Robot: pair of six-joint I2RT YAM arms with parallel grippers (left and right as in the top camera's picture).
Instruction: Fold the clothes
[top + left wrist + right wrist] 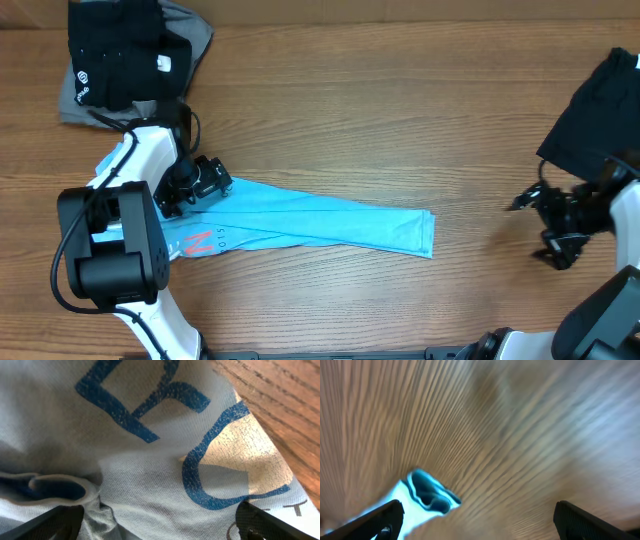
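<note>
The light blue T-shirt (pixel 320 225) lies folded into a long narrow strip across the table's middle, its red-orange print and white lettering at the left end. My left gripper (pixel 190 190) hovers open right over that left end; its wrist view is filled with the shirt's cloth (pixel 150 475) and blue letters, its fingers (pixel 160 522) spread wide, holding nothing. My right gripper (pixel 545 225) is open and empty above bare wood, right of the shirt's right end, a corner of which shows in its wrist view (pixel 427 492).
A black garment on a grey one (pixel 125 50) lies at the back left. Another black garment (pixel 595 115) lies at the right edge. The wooden table (pixel 400 100) shows between them.
</note>
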